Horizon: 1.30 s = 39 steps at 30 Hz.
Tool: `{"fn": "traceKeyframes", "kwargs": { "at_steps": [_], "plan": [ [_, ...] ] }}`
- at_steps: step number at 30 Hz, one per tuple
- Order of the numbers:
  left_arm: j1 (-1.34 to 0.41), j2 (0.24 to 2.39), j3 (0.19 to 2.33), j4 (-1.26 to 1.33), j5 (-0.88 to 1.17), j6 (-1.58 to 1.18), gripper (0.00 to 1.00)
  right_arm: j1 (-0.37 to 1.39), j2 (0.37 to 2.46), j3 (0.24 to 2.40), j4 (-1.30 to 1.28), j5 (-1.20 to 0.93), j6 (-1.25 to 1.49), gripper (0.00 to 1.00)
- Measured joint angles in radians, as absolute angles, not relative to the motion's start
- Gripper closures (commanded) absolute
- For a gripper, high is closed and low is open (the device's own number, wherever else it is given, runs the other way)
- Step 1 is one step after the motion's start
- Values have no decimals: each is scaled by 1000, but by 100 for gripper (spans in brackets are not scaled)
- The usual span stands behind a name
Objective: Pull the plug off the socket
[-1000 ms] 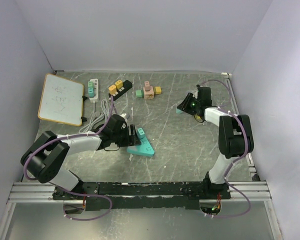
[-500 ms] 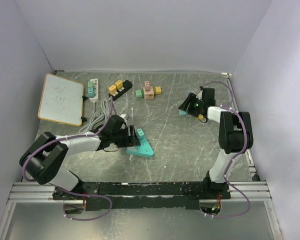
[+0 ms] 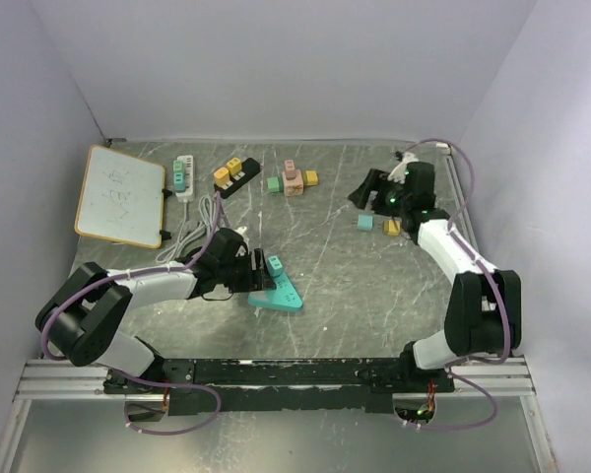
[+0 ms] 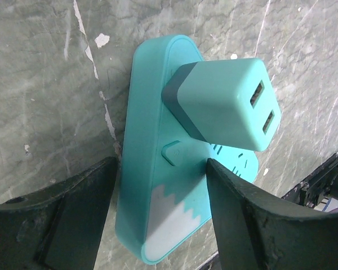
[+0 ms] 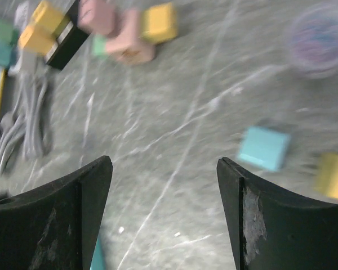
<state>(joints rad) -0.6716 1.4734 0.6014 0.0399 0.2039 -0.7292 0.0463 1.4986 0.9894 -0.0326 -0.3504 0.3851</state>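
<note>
**Plug seated in the socket, my left pincer astride it**

The grey marbled table (image 3: 335, 266) runs out in front of me, with a whiteboard (image 3: 121, 194) lying at its far left. My left gripper (image 4: 160, 163) is low over the table in front of my left base. Its two fingers stand apart, one on each side of the teal wedge-shaped socket (image 3: 281, 293). One finger sits just beside the socket's edge and the other crosses its face, and I cannot tell whether they press on it. My right gripper (image 5: 163, 163) is at the far right of the table, spread wide with nothing between the fingers. The socket lies flat, and the teal plug (image 4: 222, 104) stands on its top face, two slots showing on the plug's end. Below my right gripper a teal cube (image 3: 365, 224) and a yellow cube (image 3: 391, 228) lie loose, near each other.
</note>
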Motion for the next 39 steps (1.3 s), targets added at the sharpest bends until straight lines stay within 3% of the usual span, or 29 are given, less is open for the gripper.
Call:
{"fn": "traceKeyframes", "kwargs": {
  "at_steps": [11, 24, 31, 39],
  "plan": [
    [-672, 1472, 601, 41, 207, -730, 26, 598, 1448, 708, 16, -275, 460, 28],
    [-672, 1382, 565, -38, 222, -733, 16, 765, 1478, 801, -25, -95, 474, 34],
    [-658, 1307, 565, -95, 221, -733, 20, 813, 1542, 909, -48, -36, 461, 39],
    [-645, 1396, 571, -64, 246, -749, 23, 859, 1629, 987, -93, 16, 447, 48]
  ]
}}
